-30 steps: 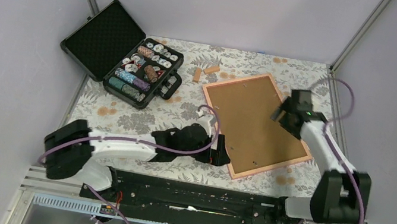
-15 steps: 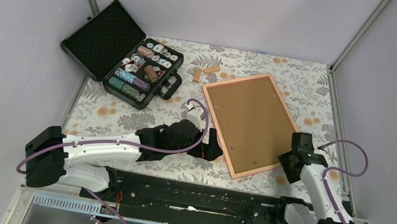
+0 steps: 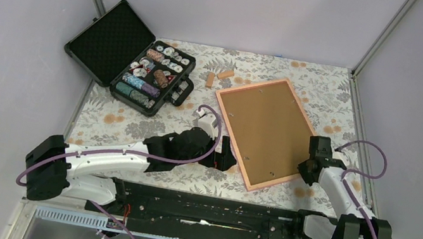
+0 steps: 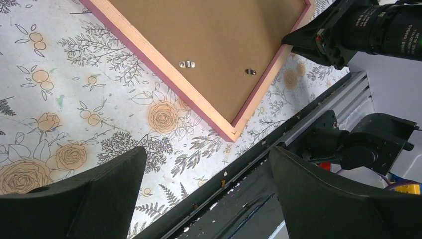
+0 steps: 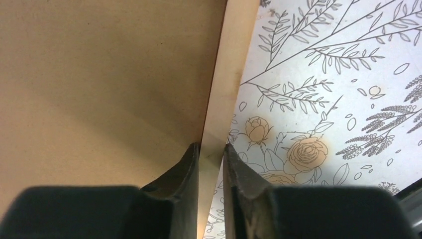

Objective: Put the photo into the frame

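The frame point(image 3: 252, 86) lies back side up on the flowered cloth, with a brown backing board point(image 3: 265, 131) filling it. My right gripper point(image 3: 311, 162) is at its near right side. In the right wrist view the right gripper point(image 5: 211, 149) is shut on the pale rail of the frame point(image 5: 231, 64), one finger over the board point(image 5: 99, 74), the other outside. My left gripper point(image 3: 225, 157) stands open just left of the frame's near corner. The left wrist view shows the left gripper point(image 4: 206, 154) wide apart above cloth, with the frame's rail point(image 4: 164, 74) beyond it. The photo is out of view.
An open black case point(image 3: 155, 75) holding several chip stacks sits at the back left. Two small wooden blocks point(image 3: 215, 76) lie behind the frame. The black base rail point(image 3: 208, 205) runs along the near edge. Grey walls close in both sides.
My right arm swung from the frame's far right side to its near right side and closed on the rail. My left arm drew back a little and stays open.
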